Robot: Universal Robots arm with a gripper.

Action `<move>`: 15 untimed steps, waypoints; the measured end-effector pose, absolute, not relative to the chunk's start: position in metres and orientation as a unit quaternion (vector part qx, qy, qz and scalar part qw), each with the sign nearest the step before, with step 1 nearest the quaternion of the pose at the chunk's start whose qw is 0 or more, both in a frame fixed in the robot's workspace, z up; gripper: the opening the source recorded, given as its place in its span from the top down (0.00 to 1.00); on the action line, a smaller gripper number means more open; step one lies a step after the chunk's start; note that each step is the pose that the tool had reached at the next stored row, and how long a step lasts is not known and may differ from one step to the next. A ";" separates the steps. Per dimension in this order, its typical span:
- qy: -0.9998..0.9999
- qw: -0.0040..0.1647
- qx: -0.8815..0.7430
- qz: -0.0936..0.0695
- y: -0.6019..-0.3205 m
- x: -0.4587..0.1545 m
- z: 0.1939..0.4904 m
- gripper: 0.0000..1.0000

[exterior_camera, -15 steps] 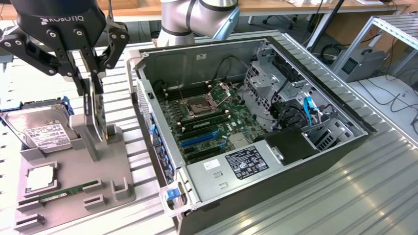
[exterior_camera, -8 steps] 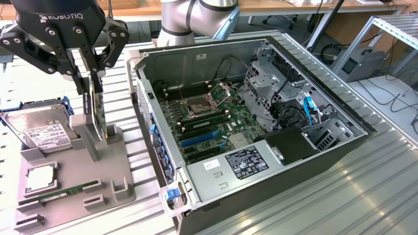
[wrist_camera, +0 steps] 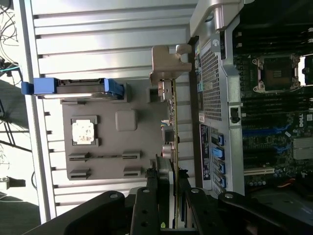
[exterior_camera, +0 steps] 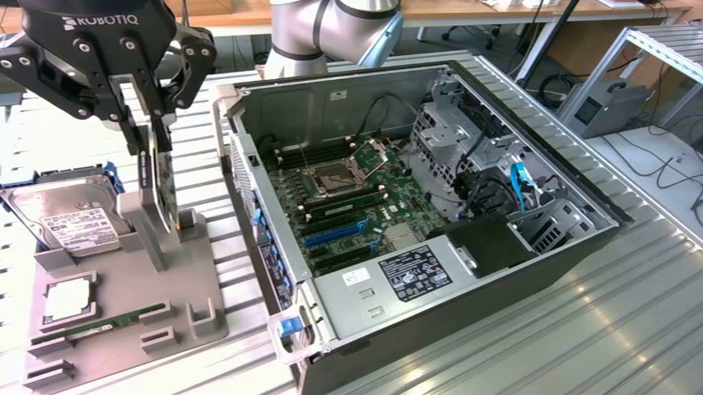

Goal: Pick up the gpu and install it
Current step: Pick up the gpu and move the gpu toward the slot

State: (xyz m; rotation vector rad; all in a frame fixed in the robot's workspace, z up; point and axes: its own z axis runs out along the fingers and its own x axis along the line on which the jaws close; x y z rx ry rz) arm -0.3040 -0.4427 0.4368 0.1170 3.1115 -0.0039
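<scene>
Ribbed metal counter (exterior_camera: 615, 313) runs under the whole setup, with desks and cabling behind it. My hand (exterior_camera: 154, 140) hangs above the grey fixture tray (exterior_camera: 121, 280), and its fingers (exterior_camera: 143, 132) are clamped on the gpu (exterior_camera: 165, 193). The card stands upright on its edge directly beneath the hand. In the wrist view I see the hand (wrist_camera: 167, 176) pinching the thin gpu (wrist_camera: 171, 112) from both sides, with the silver bracket (wrist_camera: 166, 61) at the end far from the fingers. The card's lower edge sits at the tray's upright stand; I cannot tell whether it has cleared it. Below and beside the hand, the tray holds a hard drive (exterior_camera: 66, 218), a processor (exterior_camera: 68, 300) and a RAM stick (exterior_camera: 99, 322). The open computer case (exterior_camera: 318, 107) lies just beside the hand, toward the exterior view's right, with its motherboard (exterior_camera: 351, 197) exposed.
</scene>
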 end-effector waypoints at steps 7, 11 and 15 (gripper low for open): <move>0.999 0.014 0.038 -0.001 -0.443 -0.304 0.441 0.73; 0.999 0.014 0.038 -0.001 -0.443 -0.304 0.442 0.73; 0.999 0.014 0.038 -0.001 -0.443 -0.304 0.442 0.73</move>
